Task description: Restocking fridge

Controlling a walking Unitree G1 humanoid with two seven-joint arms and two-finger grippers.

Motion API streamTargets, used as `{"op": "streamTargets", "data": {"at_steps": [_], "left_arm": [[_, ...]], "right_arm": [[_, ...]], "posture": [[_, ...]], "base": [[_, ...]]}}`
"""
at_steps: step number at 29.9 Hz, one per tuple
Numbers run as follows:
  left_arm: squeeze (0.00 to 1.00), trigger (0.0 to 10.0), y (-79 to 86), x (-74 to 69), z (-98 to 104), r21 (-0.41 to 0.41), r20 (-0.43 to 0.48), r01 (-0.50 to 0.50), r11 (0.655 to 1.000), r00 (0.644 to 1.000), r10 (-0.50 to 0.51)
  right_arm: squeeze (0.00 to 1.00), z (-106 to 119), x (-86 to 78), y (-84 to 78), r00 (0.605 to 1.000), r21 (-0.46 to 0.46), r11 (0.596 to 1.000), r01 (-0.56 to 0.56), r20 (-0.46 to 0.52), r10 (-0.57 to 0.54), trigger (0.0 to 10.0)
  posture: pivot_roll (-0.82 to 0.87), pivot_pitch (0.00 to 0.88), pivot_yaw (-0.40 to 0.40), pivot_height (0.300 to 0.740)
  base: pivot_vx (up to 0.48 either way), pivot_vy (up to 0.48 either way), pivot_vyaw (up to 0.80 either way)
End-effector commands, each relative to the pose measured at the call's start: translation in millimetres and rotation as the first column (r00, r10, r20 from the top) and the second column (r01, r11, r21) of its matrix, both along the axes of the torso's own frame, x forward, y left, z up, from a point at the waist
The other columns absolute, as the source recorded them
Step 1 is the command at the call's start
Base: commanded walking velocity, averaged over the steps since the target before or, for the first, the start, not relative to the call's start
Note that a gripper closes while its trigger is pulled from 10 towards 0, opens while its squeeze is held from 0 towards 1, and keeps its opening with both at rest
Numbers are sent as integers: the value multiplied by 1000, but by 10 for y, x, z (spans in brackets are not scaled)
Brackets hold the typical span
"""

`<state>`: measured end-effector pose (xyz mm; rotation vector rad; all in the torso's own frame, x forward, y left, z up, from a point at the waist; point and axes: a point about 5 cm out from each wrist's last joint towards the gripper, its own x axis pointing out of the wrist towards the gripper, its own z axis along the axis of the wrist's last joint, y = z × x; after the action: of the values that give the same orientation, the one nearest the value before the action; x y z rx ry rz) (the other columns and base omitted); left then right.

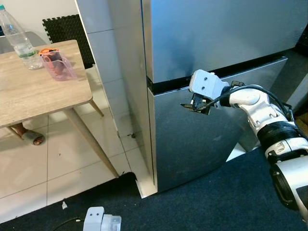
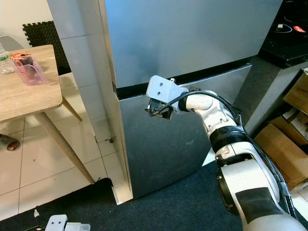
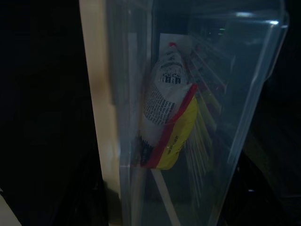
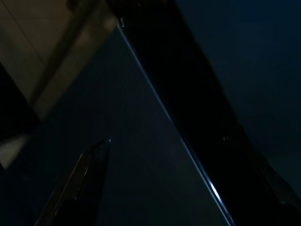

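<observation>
The steel fridge (image 1: 216, 48) stands shut, with a black seam (image 1: 168, 85) between its upper and lower doors. My right gripper (image 1: 193, 107) reaches across the lower door (image 2: 159, 154) and sits just under that seam, near the door's left edge. It is open with nothing in it; one black finger (image 4: 80, 183) shows against the dark steel. My left gripper (image 1: 102, 220) hangs low over the carpet, shut on a clear plastic box (image 3: 197, 117). Inside the box lies a white, yellow and red packet (image 3: 167, 127).
To the left stands a wooden table (image 1: 33, 91) bearing a water bottle (image 1: 17, 38) and a pink plastic jug (image 1: 57, 65). A sandalled foot (image 1: 29, 136) rests under it. Dark carpet (image 1: 207, 207) lies before the fridge, cardboard boxes (image 2: 288, 134) to its right.
</observation>
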<state>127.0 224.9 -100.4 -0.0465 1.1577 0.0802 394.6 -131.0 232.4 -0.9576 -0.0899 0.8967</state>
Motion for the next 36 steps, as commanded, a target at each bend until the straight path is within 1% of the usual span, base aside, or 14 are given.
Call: {"op": "streamTargets", "data": {"at_steps": [1,9,13,20,23,24,25,26,29,30,31,32,35,36], "left_arm": [[0,10000,-31,-17,-11,-3,1,3,1000,1000,-3],[0,10000,-34,-16,-12,-4,2,-2,1000,1000,2],[0,10000,-40,-14,-13,-5,2,-1,1000,1000,1],[0,10000,-44,-16,-14,-6,1,1,1000,1000,-1],[0,10000,-44,-16,-14,-6,1,1,1000,1000,-1],[0,10000,-44,-18,-14,-6,1,1,1000,1000,-1],[0,10000,-42,-25,-16,-4,-1,2,1000,1000,-2],[0,10000,-41,-28,-17,-4,-2,3,1000,1000,-3],[0,10000,-38,-32,-18,-3,-2,4,1000,1000,-4],[0,10000,-35,-34,-18,-2,-2,5,1000,1000,-5],[0,10000,-16,-37,-14,4,-3,11,1000,1000,-11],[0,10000,-1,-39,-11,9,-3,16,1000,1000,-16],[0,10000,71,-25,11,25,5,20,999,1000,-20],[0,10000,105,-11,24,30,11,20,999,1000,-20]], "right_arm": [[0,-13,28,1,1000,-40,999,22,0,-22,10000],[0,-46,46,-44,999,-145,989,35,-11,-37,10000],[0,-48,57,-50,999,-149,988,43,-20,-47,10000],[0,-122,55,37,999,-125,992,28,-41,-33,10000],[0,-122,55,37,999,-125,992,28,-41,-33,10000],[0,-124,52,80,999,-103,995,16,-42,-21,10000],[0,-106,37,182,998,-39,999,-22,-51,20,10000],[0,-97,32,211,998,-19,999,-34,-53,33,10000],[0,-82,27,238,997,-1,999,-48,-54,48,10000],[0,-62,23,263,996,24,998,-61,-57,62,10000],[0,-17,18,302,994,68,994,-82,-61,86,10000],[0,15,13,328,993,98,991,-96,-63,103,10000],[0,72,18,361,992,122,987,-106,-54,113,10000],[0,91,23,367,993,117,988,-105,-48,111,10000]], "posture": [[-41,0,-12,740],[-40,0,-14,740],[-44,0,-15,740],[-42,0,-17,740],[-42,0,-17,740],[-41,0,-19,740],[-42,11,-22,740],[-42,11,-22,740],[-43,21,-21,740],[-44,26,-21,740],[-40,61,-20,740],[-40,61,-20,740],[-40,84,-18,740],[-38,112,-14,740]], "base": [[0,0,0],[0,0,0],[0,0,0],[0,0,0],[0,0,0],[0,0,0],[0,0,0],[0,0,0],[0,0,0],[0,0,0],[0,0,0],[0,0,0],[0,0,0],[0,0,0]]}}
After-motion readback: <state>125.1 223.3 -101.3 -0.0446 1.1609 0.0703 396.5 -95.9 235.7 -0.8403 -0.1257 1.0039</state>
